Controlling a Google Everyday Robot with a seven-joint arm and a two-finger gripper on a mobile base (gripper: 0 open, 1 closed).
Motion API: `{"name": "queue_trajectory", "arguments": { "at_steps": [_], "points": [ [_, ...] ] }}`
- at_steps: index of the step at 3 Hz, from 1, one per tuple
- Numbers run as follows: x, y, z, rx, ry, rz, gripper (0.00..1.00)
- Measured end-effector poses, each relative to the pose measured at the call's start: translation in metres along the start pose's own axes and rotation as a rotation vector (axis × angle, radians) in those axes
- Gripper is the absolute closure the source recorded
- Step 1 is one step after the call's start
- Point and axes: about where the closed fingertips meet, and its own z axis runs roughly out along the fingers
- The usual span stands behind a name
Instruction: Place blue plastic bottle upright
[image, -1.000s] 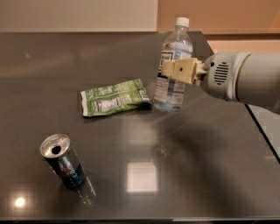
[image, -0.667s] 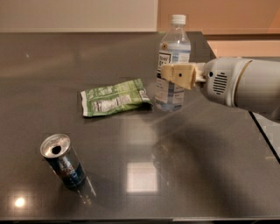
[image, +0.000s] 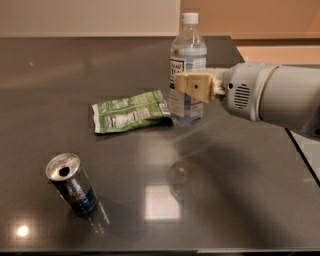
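Blue plastic bottle (image: 190, 50), clear with a bluish tint, white screw cap and white-and-blue label, is held upright above the dark glossy desk (image: 230, 195), base off the surface. Beige two-finger gripper (image: 189, 86), reaching in from the right on a white cylindrical arm (image: 280, 95), is clamped on the bottle at mid-height; the near finger lies across the label. Green crinkled snack packet (image: 131, 111) lies flat just left of the bottle. Dark blue drink can (image: 72, 184), silver top opened, stands well apart at the near left.
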Motion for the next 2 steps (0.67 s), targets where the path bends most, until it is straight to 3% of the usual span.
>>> {"name": "queue_trajectory", "arguments": {
  "at_steps": [2],
  "points": [
    [0.003,0.003,-0.013,-0.001,0.052,-0.078,1.0]
  ]
}}
